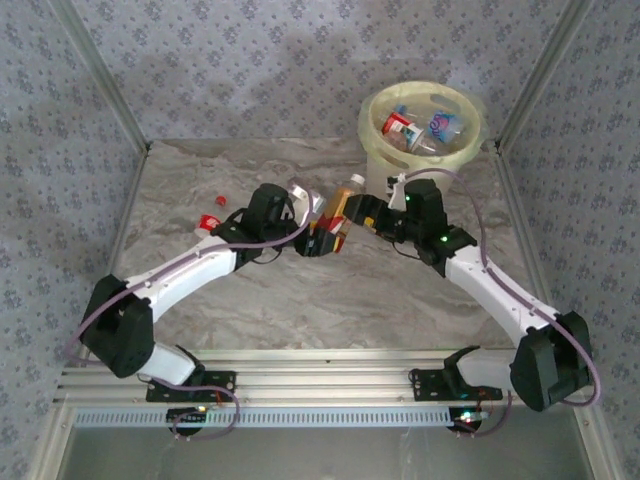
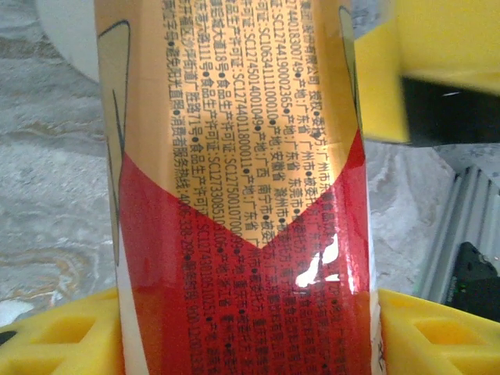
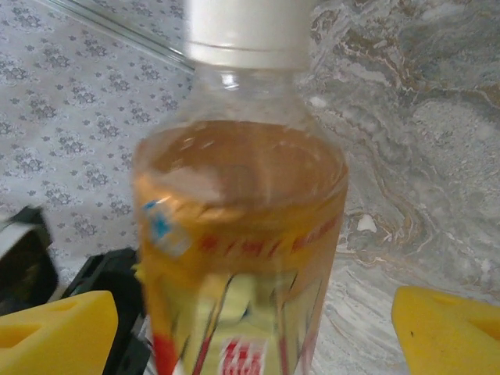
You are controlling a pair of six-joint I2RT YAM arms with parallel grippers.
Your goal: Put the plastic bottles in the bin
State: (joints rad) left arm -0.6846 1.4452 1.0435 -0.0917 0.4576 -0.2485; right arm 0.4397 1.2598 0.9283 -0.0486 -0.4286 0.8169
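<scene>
Amber bottle (image 1: 343, 205) is clamped at its label between the left gripper (image 2: 250, 336) pads. The right gripper (image 3: 250, 328) fingers stand apart on either side of its shoulder, not touching. It looks liquid-filled, so weighty, with slick film and thin walls; best held at the labelled waist. Count: one held, roughly three in the bin (image 1: 368, 135), seemingly one red-marked bottle on the table at left.

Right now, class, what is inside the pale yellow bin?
The bin holds crushed bottles: a red-labelled bottle and a blue-labelled bottle can be seen on top. The bin's floor and anything beneath those bottles are covered.
</scene>
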